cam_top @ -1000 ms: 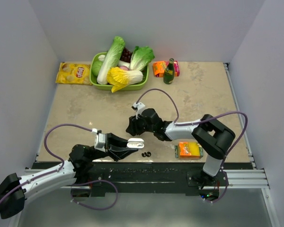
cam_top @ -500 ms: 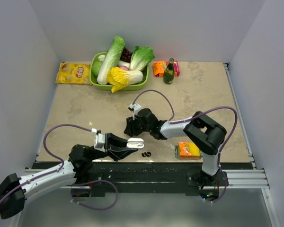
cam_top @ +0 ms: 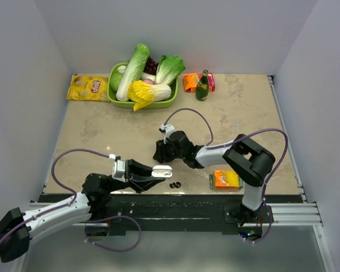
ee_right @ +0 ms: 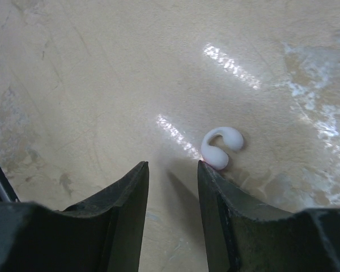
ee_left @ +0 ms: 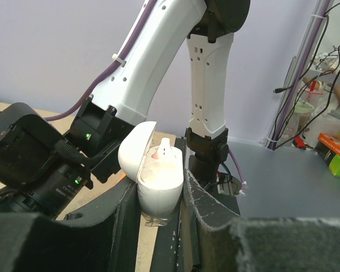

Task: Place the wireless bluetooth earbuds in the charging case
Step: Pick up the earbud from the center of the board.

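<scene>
Case held open, one white earbud loose on the table

The left gripper (ee_left: 161,195) pinches the white charging case (ee_left: 158,184) upright with its lid tipped back, I'd say so the sockets face up for loading; a white piece (ee_left: 165,148), likely an earbud, stands inside. The right gripper (ee_right: 173,170) hangs low over the table (ee_right: 73,68), jaws spread and empty, the white earbud (ee_right: 221,146) just outside one fingertip, so it probably needs shifting sideways first. The black pair (cam_top: 174,185) lies by the front edge
</scene>
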### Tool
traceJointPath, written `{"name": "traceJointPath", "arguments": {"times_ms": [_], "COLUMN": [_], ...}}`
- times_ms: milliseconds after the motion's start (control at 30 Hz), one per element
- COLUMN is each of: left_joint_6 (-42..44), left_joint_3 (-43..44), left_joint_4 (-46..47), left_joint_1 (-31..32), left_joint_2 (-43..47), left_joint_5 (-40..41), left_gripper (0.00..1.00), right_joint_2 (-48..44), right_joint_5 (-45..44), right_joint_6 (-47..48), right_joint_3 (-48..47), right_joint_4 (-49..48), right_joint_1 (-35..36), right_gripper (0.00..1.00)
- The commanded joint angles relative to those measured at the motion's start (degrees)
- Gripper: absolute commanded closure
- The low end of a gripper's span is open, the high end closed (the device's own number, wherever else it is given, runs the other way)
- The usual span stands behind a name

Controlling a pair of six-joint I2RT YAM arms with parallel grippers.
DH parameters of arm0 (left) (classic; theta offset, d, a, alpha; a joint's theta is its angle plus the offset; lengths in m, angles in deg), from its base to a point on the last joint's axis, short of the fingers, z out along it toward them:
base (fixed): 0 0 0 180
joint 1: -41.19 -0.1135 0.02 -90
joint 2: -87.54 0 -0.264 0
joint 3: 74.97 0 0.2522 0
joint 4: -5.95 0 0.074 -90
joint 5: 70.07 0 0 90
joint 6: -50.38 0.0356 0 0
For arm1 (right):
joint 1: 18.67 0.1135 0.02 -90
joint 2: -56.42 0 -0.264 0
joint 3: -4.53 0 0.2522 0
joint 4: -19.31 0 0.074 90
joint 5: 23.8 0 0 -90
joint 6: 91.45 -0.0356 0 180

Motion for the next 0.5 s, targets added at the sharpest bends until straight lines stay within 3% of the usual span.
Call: {"name": "traceJointPath", "arguments": {"times_ms": [0,467], "left_joint_6": [-0.2,-0.7], "left_joint_3": [-7.4,-7.5], "left_joint_4": [3.2,4.8], "left_joint_1": [0.2,0.2], "left_joint_2": [0.2,-0.3], "left_joint_5": [0.3,0.1], "left_gripper": [1.0,1.0], "right_joint_2": [-3.5,-11.3], "right_joint_5": [-3.8,-4.0], "right_joint_6": [0.9,2.3], "right_joint_3": [2.8,4.1], "right_joint_4": [0.3,-0.7], "right_joint_1": [-1.0,-0.9], "right_gripper": [0.55,0.53]}}
